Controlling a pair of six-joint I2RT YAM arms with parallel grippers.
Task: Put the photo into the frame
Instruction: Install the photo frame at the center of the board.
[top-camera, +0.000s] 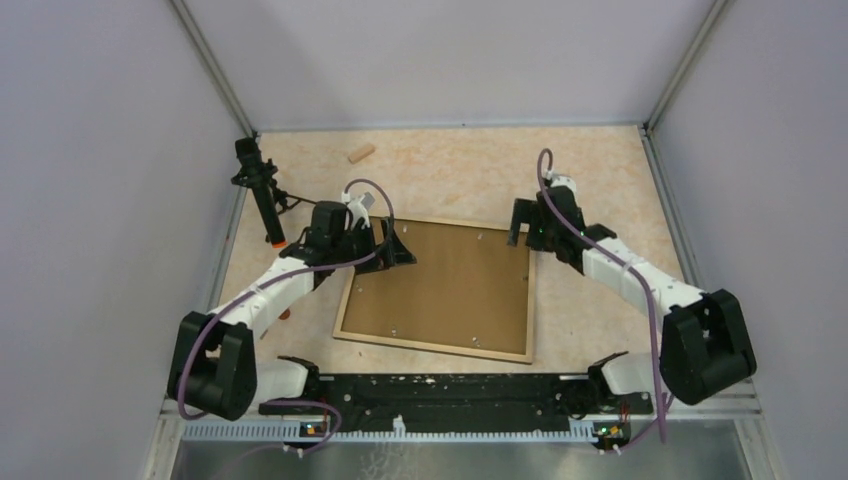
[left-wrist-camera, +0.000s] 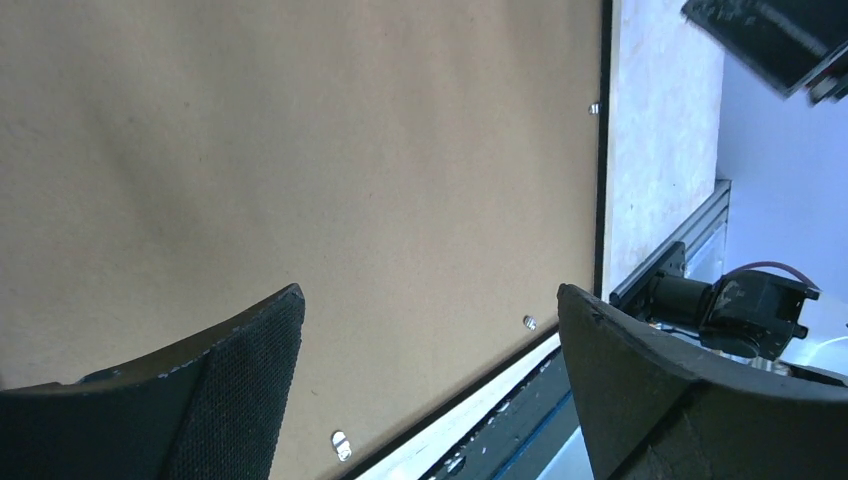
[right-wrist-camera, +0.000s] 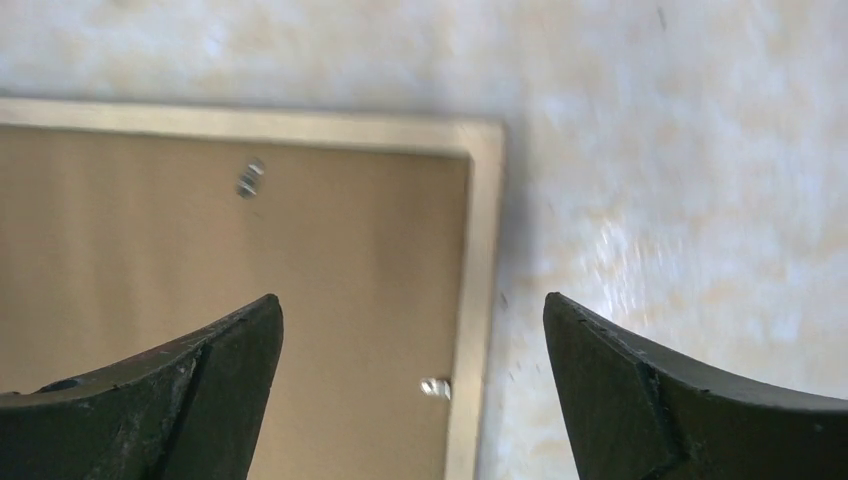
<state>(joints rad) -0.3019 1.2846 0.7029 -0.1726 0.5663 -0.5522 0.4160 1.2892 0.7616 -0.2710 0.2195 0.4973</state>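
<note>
The frame lies flat on the table, pale wood rails up, with the brown backing board and its small metal clips filling it. The photo is hidden. My left gripper is open and empty over the frame's far left corner; its wrist view shows the board between the spread fingers and a dark rail edge. My right gripper is open and empty over the far right corner; its wrist view shows the rail, the board and a clip.
A small wooden cylinder lies near the back wall. A black upright tool with an orange tip stands at the left edge. Grey walls enclose the table on three sides. The arm-base rail runs along the near edge.
</note>
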